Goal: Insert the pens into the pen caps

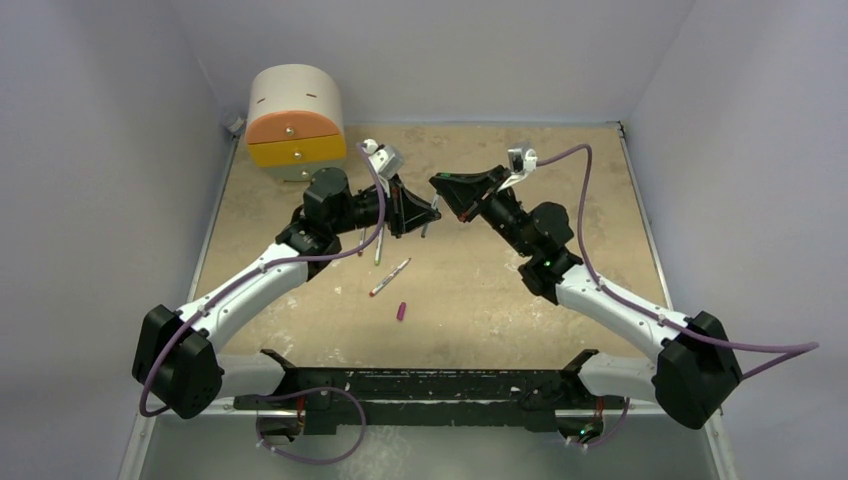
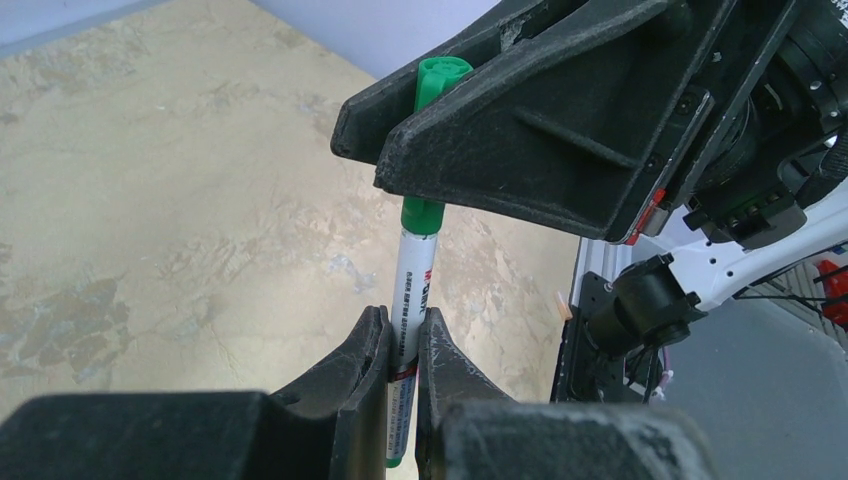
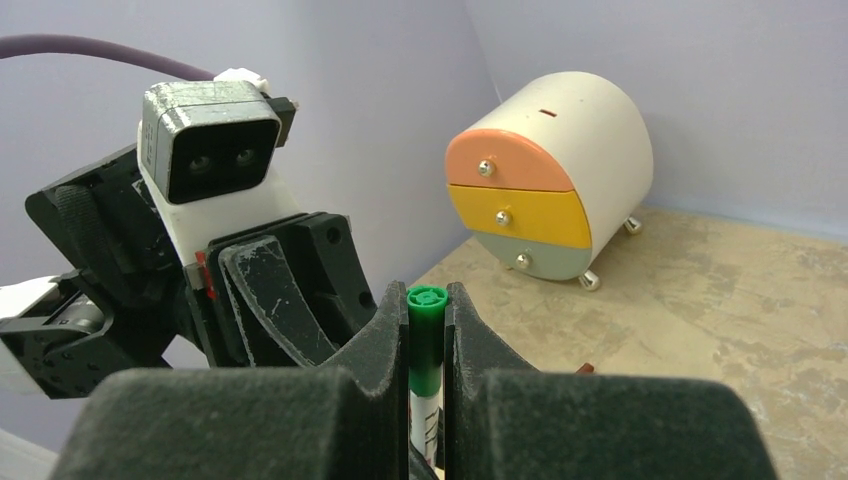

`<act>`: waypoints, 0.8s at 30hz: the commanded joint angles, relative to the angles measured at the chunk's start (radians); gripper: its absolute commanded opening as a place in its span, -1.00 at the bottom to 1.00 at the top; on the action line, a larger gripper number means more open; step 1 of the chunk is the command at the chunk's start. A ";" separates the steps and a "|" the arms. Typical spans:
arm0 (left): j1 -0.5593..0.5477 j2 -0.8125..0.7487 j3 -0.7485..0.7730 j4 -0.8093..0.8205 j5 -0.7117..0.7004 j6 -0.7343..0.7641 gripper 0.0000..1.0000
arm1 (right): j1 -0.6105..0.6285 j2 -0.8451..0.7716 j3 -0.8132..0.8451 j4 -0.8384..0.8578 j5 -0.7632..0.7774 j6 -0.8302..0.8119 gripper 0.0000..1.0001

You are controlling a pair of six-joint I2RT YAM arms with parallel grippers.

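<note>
Beige table (image 1: 520, 300). Left gripper (image 2: 405, 322) clamps pen (image 2: 413, 270); right gripper (image 3: 427, 302), at 12 o'clock, clamps green cap (image 2: 438, 76): press coaxially.

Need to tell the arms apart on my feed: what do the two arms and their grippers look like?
Both arms look alike: white lower links on the left arm and right arm, black joint housings and black bases. A purple cable loops along each. The left gripper and right gripper have matte black, wedge-shaped, scuffed fingers. Each wrist carries a white-grey camera.
</note>
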 commanded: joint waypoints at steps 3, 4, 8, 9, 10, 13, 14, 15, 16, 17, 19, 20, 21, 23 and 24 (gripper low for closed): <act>0.025 -0.021 0.163 0.273 -0.237 -0.018 -1.00 | 0.112 0.039 -0.095 -0.153 -0.188 0.052 -1.00; 0.025 -0.023 0.166 0.273 -0.242 -0.018 -1.00 | 0.114 0.042 -0.098 -0.155 -0.185 0.050 -1.00; 0.025 -0.020 0.178 0.274 -0.250 -0.019 -1.00 | 0.124 0.048 -0.118 -0.153 -0.177 0.051 -1.00; 0.025 -0.018 0.179 0.274 -0.252 -0.019 -1.00 | 0.126 0.051 -0.120 -0.153 -0.175 0.052 -1.00; 0.025 -0.017 0.180 0.275 -0.256 -0.019 -1.00 | 0.128 0.055 -0.122 -0.153 -0.174 0.052 -1.00; 0.027 -0.015 0.183 0.286 -0.263 -0.025 -1.00 | 0.141 0.072 -0.128 -0.141 -0.172 0.062 -1.00; 0.026 -0.014 0.187 0.287 -0.264 -0.024 -1.00 | 0.148 0.079 -0.130 -0.136 -0.171 0.067 -1.00; 0.026 -0.011 0.193 0.287 -0.266 -0.023 -1.00 | 0.154 0.087 -0.135 -0.129 -0.169 0.071 -1.00; 0.027 -0.011 0.200 0.288 -0.268 -0.021 -1.00 | 0.158 0.094 -0.141 -0.120 -0.170 0.077 -1.00; 0.027 -0.010 0.205 0.288 -0.270 -0.019 -1.00 | 0.163 0.102 -0.145 -0.112 -0.170 0.083 -1.00; 0.027 -0.009 0.215 0.283 -0.271 -0.016 -1.00 | 0.165 0.111 -0.150 -0.109 -0.168 0.084 -1.00; 0.027 -0.008 0.218 0.280 -0.271 -0.012 -1.00 | 0.165 0.111 -0.153 -0.107 -0.165 0.085 -1.00; 0.026 -0.008 0.220 0.276 -0.274 -0.009 -1.00 | 0.166 0.109 -0.154 -0.108 -0.161 0.083 -1.00; 0.027 -0.007 0.219 0.267 -0.276 -0.004 -1.00 | 0.165 0.101 -0.151 -0.120 -0.155 0.076 -1.00; 0.027 -0.009 0.216 0.263 -0.276 -0.002 -1.00 | 0.166 0.098 -0.147 -0.128 -0.153 0.075 -1.00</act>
